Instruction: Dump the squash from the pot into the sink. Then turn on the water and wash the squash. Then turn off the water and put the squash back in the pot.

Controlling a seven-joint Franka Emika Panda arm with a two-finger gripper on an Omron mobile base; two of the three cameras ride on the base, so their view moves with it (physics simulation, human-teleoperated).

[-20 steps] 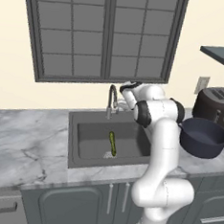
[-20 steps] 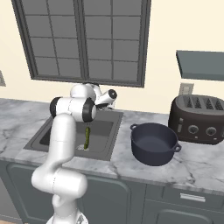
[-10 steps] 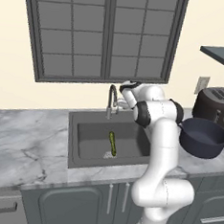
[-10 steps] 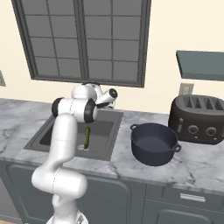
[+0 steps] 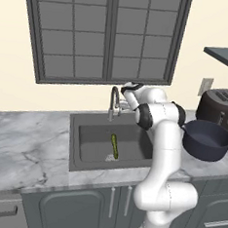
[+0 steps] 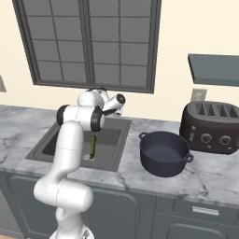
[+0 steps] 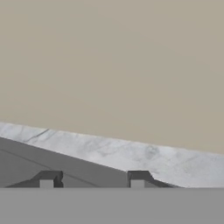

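— Is the squash out of the pot?
— Yes. It lies in the sink, below the fingers. The pot sits empty beside them on the counter.
— And the fingers?
— Apart, holding nothing, up by the faucet. Washing comes next

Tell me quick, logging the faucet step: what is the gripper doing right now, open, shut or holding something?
Gripper: jaws stand apart with nothing between them in the hand view; open, holding nothing, up near the faucet.
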